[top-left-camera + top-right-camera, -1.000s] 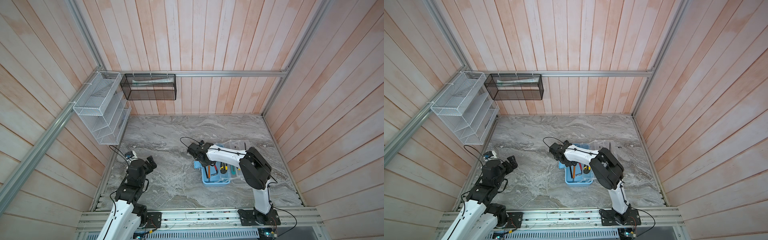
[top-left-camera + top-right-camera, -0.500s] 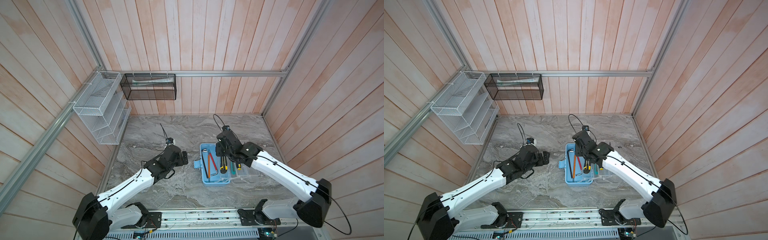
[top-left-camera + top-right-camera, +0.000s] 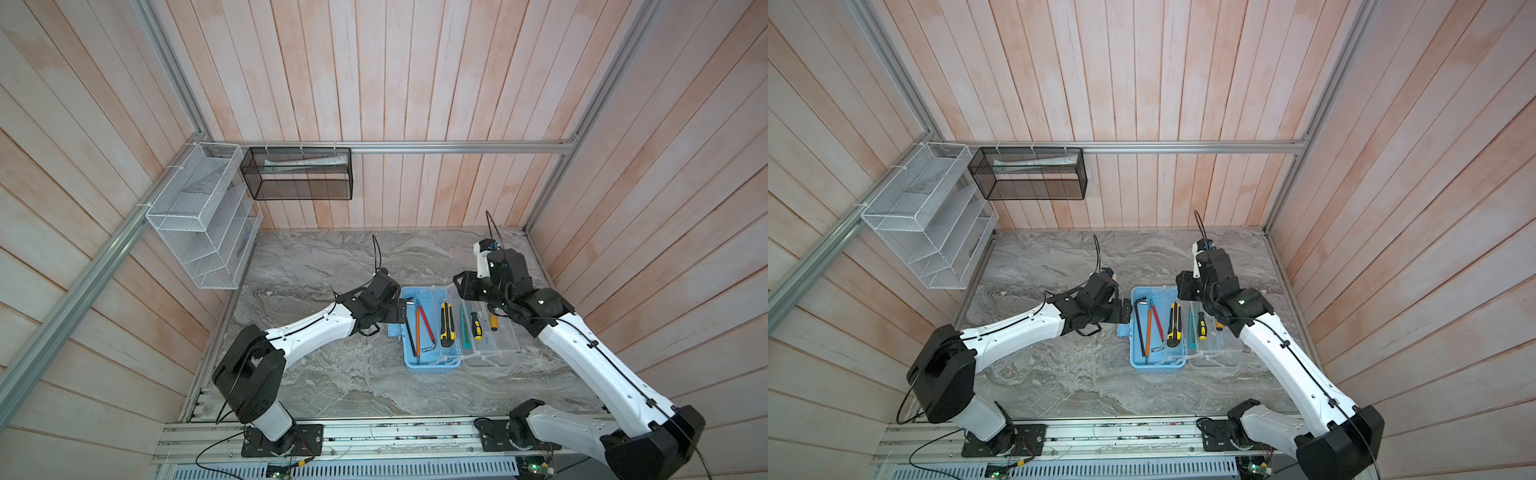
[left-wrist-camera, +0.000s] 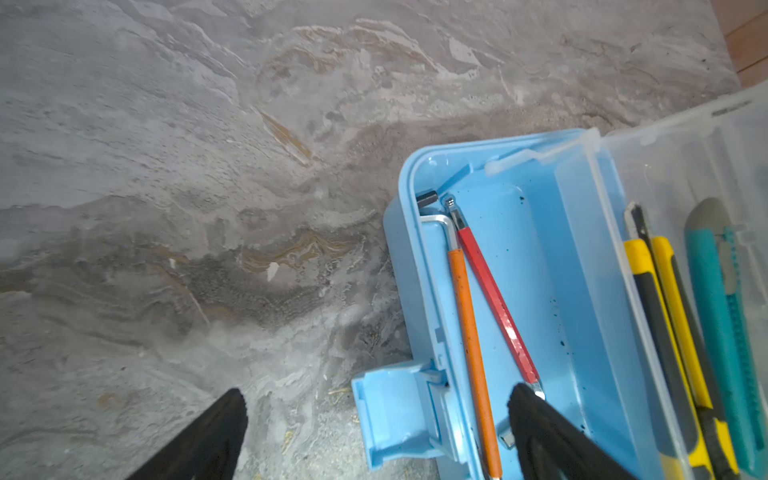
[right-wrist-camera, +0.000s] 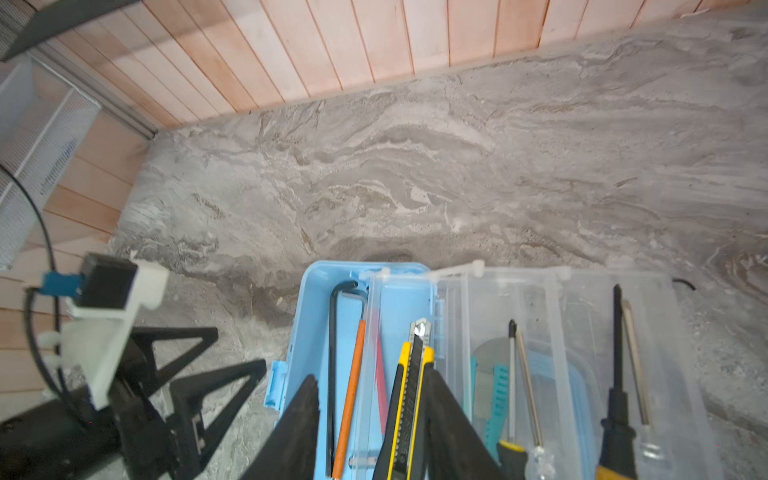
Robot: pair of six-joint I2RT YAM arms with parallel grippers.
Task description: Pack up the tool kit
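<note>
While the left gripper (image 4: 376,390) and right gripper (image 5: 372,378) stood with jaws parted and empty, the tool kit (image 3: 1156,365) lay open at 3 o'clock from the table's (image 3: 332,270) middle.
Its blue base (image 3: 432,365) held three hex keys (image 4: 469,332) and, on a clear tray (image 5: 399,299), a yellow-black cutter (image 3: 446,326); the lid (image 3: 505,349), at the base's 3 o'clock, held a teal cutter (image 3: 464,332) and two screwdrivers (image 3: 476,326).

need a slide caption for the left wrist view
Open left claw astride the light-blue case rim, over orange hex key and red hex key, beside yellow cutter.
</note>
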